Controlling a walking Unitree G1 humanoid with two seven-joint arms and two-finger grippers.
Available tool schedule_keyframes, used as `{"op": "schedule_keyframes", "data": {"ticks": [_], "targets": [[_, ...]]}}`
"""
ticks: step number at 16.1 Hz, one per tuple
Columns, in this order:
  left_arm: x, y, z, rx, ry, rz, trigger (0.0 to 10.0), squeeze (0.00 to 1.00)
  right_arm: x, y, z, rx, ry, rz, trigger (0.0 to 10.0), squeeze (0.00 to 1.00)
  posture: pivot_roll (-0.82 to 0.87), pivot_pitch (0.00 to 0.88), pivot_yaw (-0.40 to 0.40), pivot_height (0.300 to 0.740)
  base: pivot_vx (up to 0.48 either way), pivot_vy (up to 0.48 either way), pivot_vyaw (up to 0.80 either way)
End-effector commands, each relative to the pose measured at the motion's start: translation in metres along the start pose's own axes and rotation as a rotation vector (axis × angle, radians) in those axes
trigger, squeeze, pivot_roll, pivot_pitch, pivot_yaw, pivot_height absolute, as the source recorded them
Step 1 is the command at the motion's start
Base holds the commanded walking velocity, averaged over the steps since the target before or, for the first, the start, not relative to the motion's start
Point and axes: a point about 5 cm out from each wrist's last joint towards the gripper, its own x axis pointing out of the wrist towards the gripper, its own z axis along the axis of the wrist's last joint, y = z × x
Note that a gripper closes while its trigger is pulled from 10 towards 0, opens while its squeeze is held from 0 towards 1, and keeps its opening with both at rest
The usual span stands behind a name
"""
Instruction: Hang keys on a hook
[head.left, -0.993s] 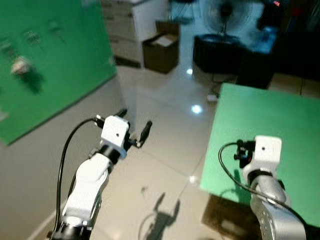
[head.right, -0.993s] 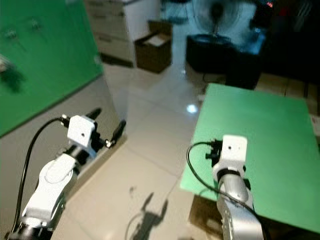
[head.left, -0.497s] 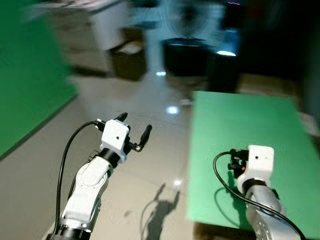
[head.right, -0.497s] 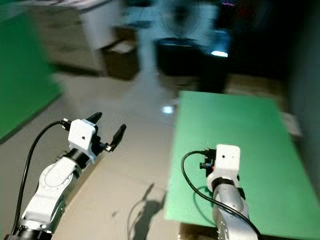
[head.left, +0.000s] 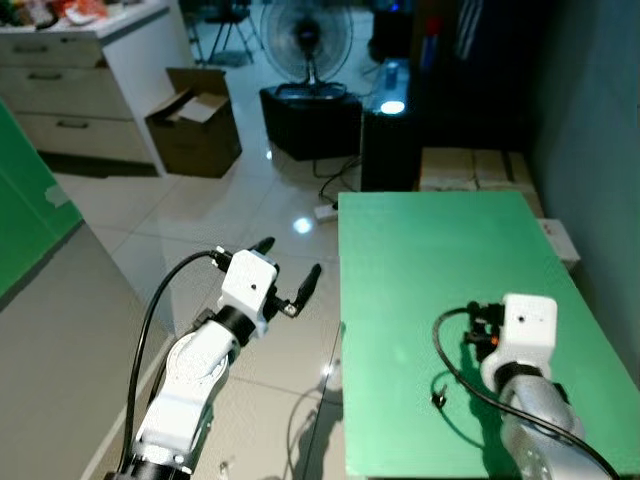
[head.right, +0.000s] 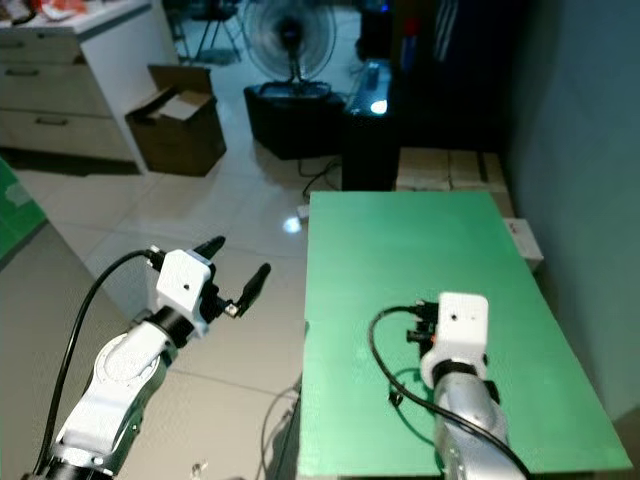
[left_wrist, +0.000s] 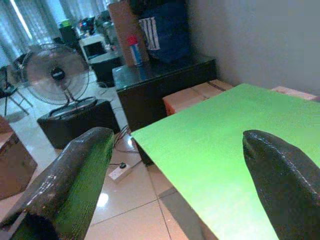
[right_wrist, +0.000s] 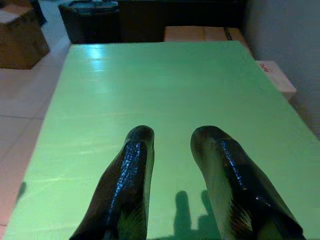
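A green table (head.left: 420, 260) stands before me on the right. My right gripper (right_wrist: 172, 135) hovers well above its near part, its two black fingers a little apart with nothing between them. A small dark item (head.left: 438, 400) lies on the table beside the right arm's cable; it is too small to identify. My left gripper (head.left: 290, 262) is held up over the tiled floor just left of the table's edge, fingers spread wide and empty. A strip of the green wall panel (head.left: 25, 235) shows at the far left; no hooks can be made out on it.
An open cardboard box (head.left: 195, 120), white drawers (head.left: 80, 80), a standing fan (head.left: 305, 35) on a black base and a dark tower (head.left: 390, 140) stand beyond. A power strip (head.left: 325, 210) lies on the floor. Cartons (head.left: 470, 165) sit behind the table.
The camera has swung to the right: the green panel with its hooks slid off to the left and the table moved to the centre. Both arms keep much the same pose.
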Motion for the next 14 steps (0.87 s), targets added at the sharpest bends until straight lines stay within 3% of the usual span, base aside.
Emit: {"op": "schedule_keyframes", "data": {"ticks": [1,3,5,9,11,14], "targets": [[-0.003,0.003,0.001,0.017,0.009,-0.008,10.0,0.0,0.001,0.006,0.001,0.007,0.01,0.043,10.0,0.0,-0.12,0.0,0.068,0.74,0.0,0.0,0.0],[-0.005,0.001,-0.001,0.014,0.023,-0.038,10.0,0.0,0.004,0.012,-0.004,-0.022,0.068,0.115,10.0,0.0,-0.12,0.0,0.067,0.74,0.0,0.0,0.0],[-0.004,-0.005,-0.002,-0.004,0.032,-0.106,10.0,0.0,0.012,0.014,-0.016,-0.124,0.181,0.179,10.0,0.0,-0.12,0.0,0.063,0.74,0.0,0.0,0.0],[-0.004,-0.011,-0.002,-0.002,0.048,-0.189,10.0,0.0,0.01,0.027,-0.053,-0.189,0.513,0.39,10.0,0.0,-0.12,0.0,0.068,0.74,0.0,0.0,0.0],[-0.004,-0.011,-0.002,-0.019,0.055,-0.215,10.0,0.0,0.017,0.024,-0.064,-0.224,0.576,0.38,10.0,0.0,-0.11,0.0,0.069,0.74,0.0,0.0,0.0],[-0.003,-0.014,0.0,-0.027,0.059,-0.258,10.0,0.0,0.036,0.017,-0.061,-0.288,0.592,0.351,10.0,0.0,-0.1,0.002,0.06,0.74,0.0,0.0,0.0]]}}
